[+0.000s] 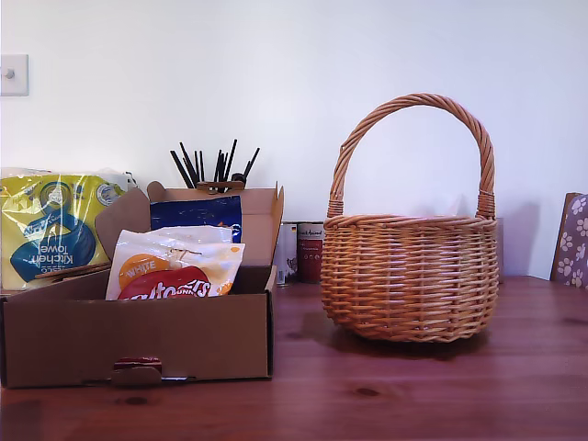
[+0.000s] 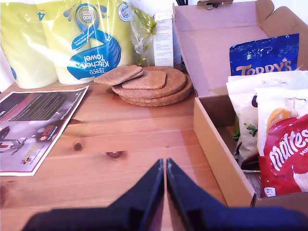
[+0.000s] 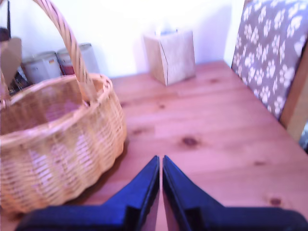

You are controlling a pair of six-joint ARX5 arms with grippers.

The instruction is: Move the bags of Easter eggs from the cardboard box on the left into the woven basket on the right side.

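The cardboard box [image 1: 184, 340] stands open at the exterior view's left, flap lid raised. In it lean the bags of Easter eggs: a white-orange pouch [image 1: 175, 271] in front and a dark blue one [image 1: 196, 213] behind. The first wrist view shows the box [image 2: 219, 159] with the blue pouch [image 2: 260, 55], a cream pouch [image 2: 245, 115] and the white-orange pouch [image 2: 286, 149]. My first gripper [image 2: 163, 161] is shut on nothing, over bare table beside the box. The woven basket [image 1: 409, 276] stands at the exterior view's right. My second gripper [image 3: 160, 158] is shut on nothing, low beside the basket [image 3: 53, 144]. Neither arm shows in the exterior view.
A kitchen towel pack [image 1: 46, 230] stands behind the box, with stacked cork mats [image 2: 149, 86] and a leaflet [image 2: 33, 130] nearby. Tins [image 1: 303, 250] sit between box and basket by the wall. A tissue box [image 3: 171, 55] and a paw-print panel [image 1: 571, 239] lie beyond the basket.
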